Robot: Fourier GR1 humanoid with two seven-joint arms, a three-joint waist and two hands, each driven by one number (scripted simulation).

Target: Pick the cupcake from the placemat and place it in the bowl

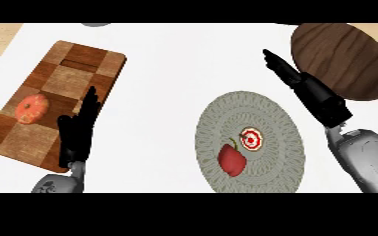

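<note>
A small cupcake [252,139] with red-and-white swirled top sits on the round grey placemat [258,110], close to its middle. A red bell pepper [232,159] lies on the same mat just below and left of it. The brown wooden bowl [339,60] stands at the upper right. My right hand [306,87] is open with straight fingers pointing up-left, above the mat's upper right edge and beside the bowl's left rim, apart from the cupcake. My left hand [77,130] rests open at the lower left, fingers up.
A checkered wooden cutting board [70,80] lies at the left with an orange tomato-like fruit [32,108] on it; my left hand overlaps its lower right edge. White countertop [170,80] lies between board and mat.
</note>
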